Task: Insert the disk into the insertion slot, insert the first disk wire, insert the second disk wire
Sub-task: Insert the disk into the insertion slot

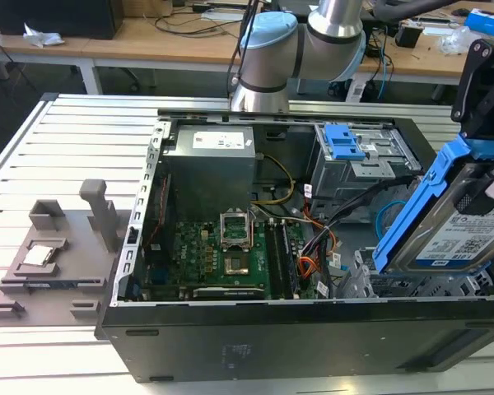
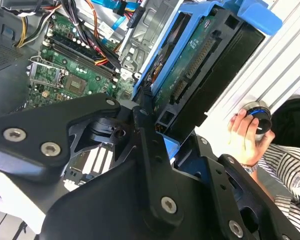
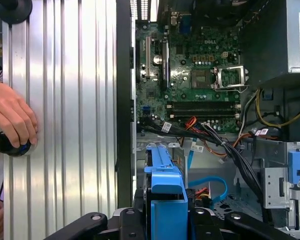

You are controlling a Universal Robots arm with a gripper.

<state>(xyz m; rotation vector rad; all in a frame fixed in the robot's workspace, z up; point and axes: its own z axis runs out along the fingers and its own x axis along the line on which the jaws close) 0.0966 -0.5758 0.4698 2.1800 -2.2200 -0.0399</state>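
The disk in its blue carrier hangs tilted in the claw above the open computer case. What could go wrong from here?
1. The disk, clamped in the claw, is tilted; it may catch on the perforated drive cage edge instead of sliding in.
2. The light-blue cable loops near the cage and could be pinched.
3. A person's hand rests on the table near the case, possibly within the arm's path.

An open case [image 1: 272, 346] on a slatted table [image 1: 58, 148] holds a motherboard [image 1: 214, 255] and power supply [image 1: 210, 164]; 1 grey fixture [image 1: 53, 255] sits beside it.
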